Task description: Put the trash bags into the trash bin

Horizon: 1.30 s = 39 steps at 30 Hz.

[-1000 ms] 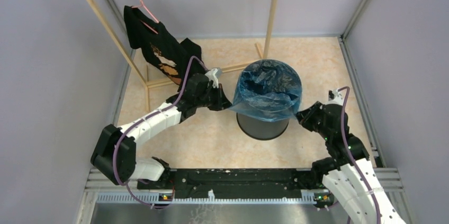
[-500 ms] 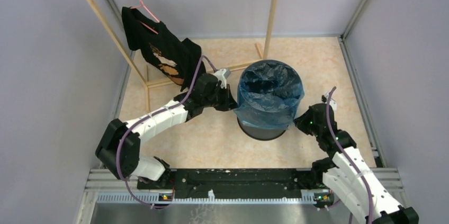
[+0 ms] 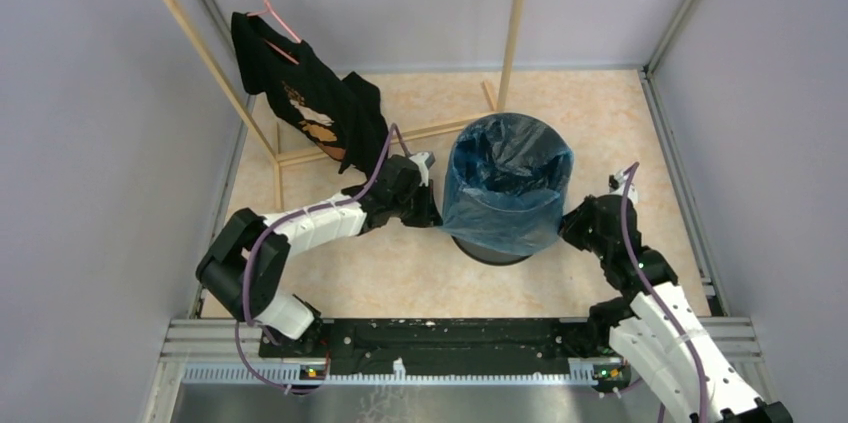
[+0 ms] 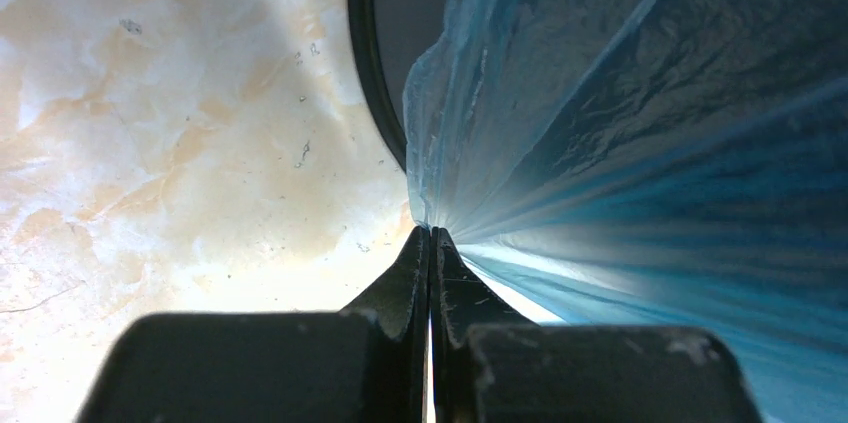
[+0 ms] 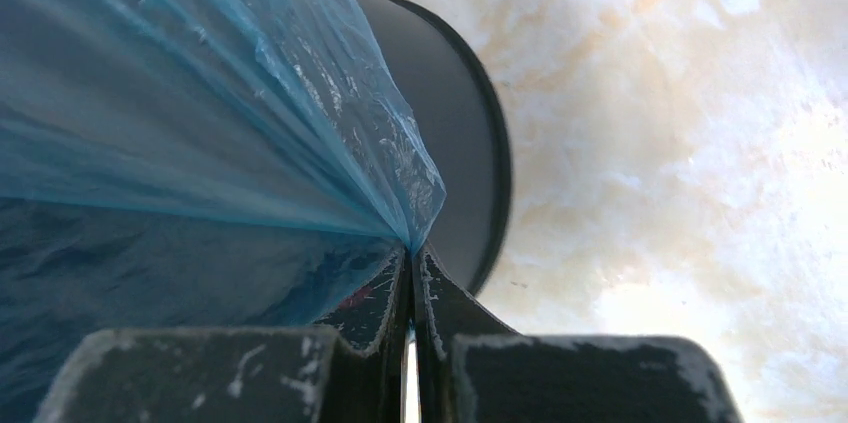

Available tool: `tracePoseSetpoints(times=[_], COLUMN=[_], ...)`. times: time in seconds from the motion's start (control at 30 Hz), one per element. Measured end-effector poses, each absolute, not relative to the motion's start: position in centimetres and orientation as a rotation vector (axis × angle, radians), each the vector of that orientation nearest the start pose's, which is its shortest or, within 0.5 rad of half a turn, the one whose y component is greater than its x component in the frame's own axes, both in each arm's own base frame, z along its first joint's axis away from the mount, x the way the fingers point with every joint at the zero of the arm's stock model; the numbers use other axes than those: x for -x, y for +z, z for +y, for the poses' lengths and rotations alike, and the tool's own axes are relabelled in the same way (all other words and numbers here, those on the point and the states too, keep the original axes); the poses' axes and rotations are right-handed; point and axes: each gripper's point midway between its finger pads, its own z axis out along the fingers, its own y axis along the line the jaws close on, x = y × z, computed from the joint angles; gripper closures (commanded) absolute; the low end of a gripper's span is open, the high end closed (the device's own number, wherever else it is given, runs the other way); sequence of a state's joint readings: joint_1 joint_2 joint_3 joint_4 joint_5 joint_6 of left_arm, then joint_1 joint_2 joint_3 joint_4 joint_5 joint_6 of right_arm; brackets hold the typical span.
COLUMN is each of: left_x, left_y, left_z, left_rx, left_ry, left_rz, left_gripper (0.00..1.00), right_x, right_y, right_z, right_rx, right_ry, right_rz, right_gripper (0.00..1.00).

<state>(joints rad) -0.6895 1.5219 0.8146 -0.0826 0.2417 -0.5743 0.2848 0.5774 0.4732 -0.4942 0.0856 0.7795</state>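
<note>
Now, top external view. The trash bag point(image 3: 508, 183) is draped over the trash bin point(image 3: 488, 251) with its mouth open upward and the inside of the liner dark and sunk into the bin. Its skirt hangs down the outside wall, so only the bin's dark foot shows below the hem. The left gripper point(image 3: 432, 207) sits against the bag's left hem and the right gripper point(image 3: 563, 229) against its right hem, both low beside the bin. The black shirt point(image 3: 310, 108) on the wooden rack point(image 3: 515, 23) is well apart from the work.

Left wrist view. Jaws are pressed together on a pinch of the blue film at the hem, and pleats fan out from that pinch. The bin's dark wall and rim edge show just beyond, close to the fingertips.

Right wrist view. Same picture mirrored: jaws closed on a gathered fold of the film, with the bin wall just behind and the marbled table point(image 5: 700, 143) to the right.

Judgement: lining step, late stage, the bag seated over the rim and held taut down both sides. The next move likely calls for letting go on the right side first and drawing that arm outward, clear of the film, so the loose plastic is not dragged off the rim.
</note>
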Motion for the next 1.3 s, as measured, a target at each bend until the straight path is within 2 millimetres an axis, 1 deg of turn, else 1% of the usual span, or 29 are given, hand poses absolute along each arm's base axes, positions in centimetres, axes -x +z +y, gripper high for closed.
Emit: tracePoseSetpoints(times=[0.07,0.13,0.2,0.23,0.3,0.33,0.37,0.4,0.43,0.5,0.53,0.57,0.6,0.63,0.7,0.77,0.8,0.83,0.87,0.9,0.93,0.97,1.03,1.07,1.13,1.17,1.23,1.3], left_x=[-25.0,-25.3,-25.7,-25.9,-26.1,-26.1,-26.1,-26.1,-26.1,-26.1,-26.0,-26.1,-26.1,-26.1,-26.1,-26.1,-26.1,-26.1,-26.1,-26.1,-26.1,-26.1,-26.1,-26.1,-26.0,-26.0,-26.0,-26.0], left_y=[7.5,8.5,9.8,10.4,11.0,11.0,10.9,10.8,10.7,10.4,10.3,10.3,10.3,10.3,10.3,10.1,10.0,9.9,9.8,9.7,9.7,9.7,9.7,9.6,9.5,9.4,9.4,9.4], left_z=[-28.9,-29.1,-29.5,-29.6,-29.8,-29.9,-29.8,-29.8,-29.8,-29.8,-29.7,-29.7,-29.7,-29.7,-29.7,-29.7,-29.7,-29.7,-29.7,-29.7,-29.7,-29.7,-29.7,-29.7,-29.6,-29.6,-29.5,-29.5], left_rx=[-0.272,-0.274,-0.276,-0.277,-0.278,-0.278,-0.278,-0.278,-0.279,-0.281,-0.281,-0.283,-0.284,-0.287,-0.294,-0.299,-0.3,-0.301,-0.3,-0.3,-0.3,-0.3,-0.3,-0.3,-0.299,-0.299,-0.299,-0.3], left_ry=[-0.862,-0.871,-0.888,-0.896,-0.904,-0.904,-0.902,-0.9,-0.898,-0.893,-0.891,-0.888,-0.886,-0.885,-0.881,-0.878,-0.877,-0.876,-0.875,-0.873,-0.873,-0.873,-0.873,-0.873,-0.872,-0.871,-0.87,-0.87], left_rz=[2.492,2.472,2.438,2.423,2.405,2.405,2.409,2.413,2.415,2.422,2.425,2.425,2.423,2.421,2.421,2.422,2.425,2.428,2.432,2.434,2.435,2.434,2.434,2.435,2.437,2.439,2.441,2.44], left_gripper=[1.0,1.0,1.0,1.0,1.0,1.0,1.0,1.0,1.0,1.0,1.0,1.0,1.0,1.0,1.0,1.0,1.0,1.0,1.0,1.0,1.0,1.0,1.0,1.0,1.0,1.0,1.0,1.0], right_x=[-22.2,-21.6,-21.1,-21.1,-21.2,-21.1,-21.2,-21.3,-21.5,-22.1,-22.4,-22.7,-23.0,-23.2,-23.7,-24.8,-25.5,-26.5,-27.6,-28.6,-29.4,-30.0,-30.4,-30.3,-29.9,-29.7,-29.3,-29.1], right_y=[10.6,8.8,7.7,7.6,7.8,8.1,8.7,9.5,10.8,14.2,16.2,18.9,21.0,23.5,28.2,32.4,33.9,35.2,36.1,36.5,36.5,35.7,33.1,31.6,28.9,27.5,24.9,22.8], right_z=[7.8,7.4,7.1,6.9,6.6,6.3,6.1,5.8,5.6,5.1,4.8,4.4,4.2,3.9,3.9,4.7,5.4,6.3,7.6,8.8,10.2,12.0,15.5,17.2,19.7,20.6,21.7,21.8], right_rx=[-0.612,-0.638,-0.659,-0.666,-0.675,-0.678,-0.682,-0.678,-0.671,-0.653,-0.641,-0.626,-0.612,-0.584,-0.513,-0.401,-0.344,-0.283,-0.21,-0.147,-0.085,-0.013,0.115,0.179,0.277,0.322,0.391,0.427], right_ry=[0.486,0.453,0.422,0.412,0.389,0.371,0.357,0.341,0.329,0.312,0.303,0.295,0.293,0.288,0.288,0.3,0.312,0.326,0.346,0.367,0.39,0.421,0.472,0.495,0.509,0.502,0.474,0.428], right_rz=[2.168,2.202,2.231,2.232,2.225,2.225,2.219,2.209,2.19,2.133,2.098,2.049,2.011,1.972,1.908,1.881,1.881,1.888,1.904,1.922,1.946,1.987,2.081,2.13,2.217,2.262,2.344,2.401], right_gripper=[1.0,0.99,0.99,0.98,0.87,0.77,0.6,0.48,0.41,0.33,0.3,0.28,0.26,0.25,0.25,0.26,0.28,0.32,0.34,0.36,0.38,0.4,0.45,0.47,0.53,0.53,0.53,0.54])
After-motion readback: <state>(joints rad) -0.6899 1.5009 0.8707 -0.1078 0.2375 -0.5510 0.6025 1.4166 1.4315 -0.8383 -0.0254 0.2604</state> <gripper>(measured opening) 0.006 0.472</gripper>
